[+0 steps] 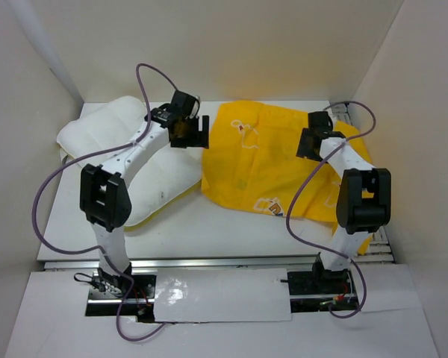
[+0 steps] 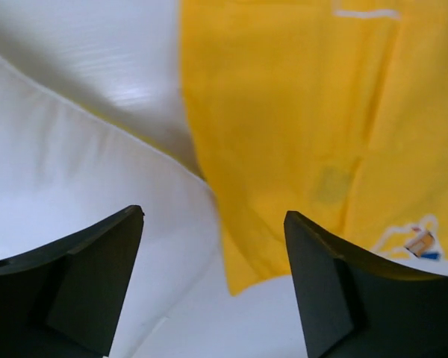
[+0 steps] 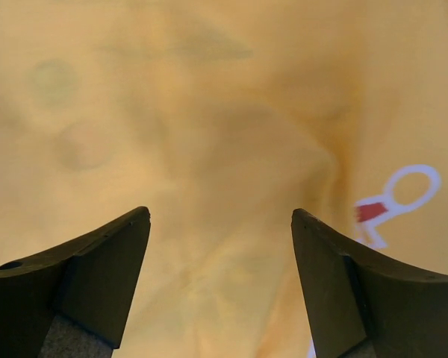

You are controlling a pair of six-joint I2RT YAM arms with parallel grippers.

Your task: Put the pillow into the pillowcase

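The white pillow [image 1: 108, 138] lies at the back left of the table, partly under my left arm. The yellow pillowcase [image 1: 261, 156] lies spread out to its right, printed side up. My left gripper [image 1: 196, 132] is open and empty, hovering over the gap between pillow and pillowcase; its wrist view shows the pillow [image 2: 67, 171] at left and the pillowcase edge [image 2: 299, 127] at right, gripper [image 2: 213, 216]. My right gripper [image 1: 311, 144] is open and empty, just above the pillowcase [image 3: 209, 127], gripper [image 3: 220, 216].
White walls enclose the table on the left, back and right [image 1: 425, 112]. A metal rail [image 1: 209, 262] runs along the near table edge by the arm bases. Purple cables loop from both arms.
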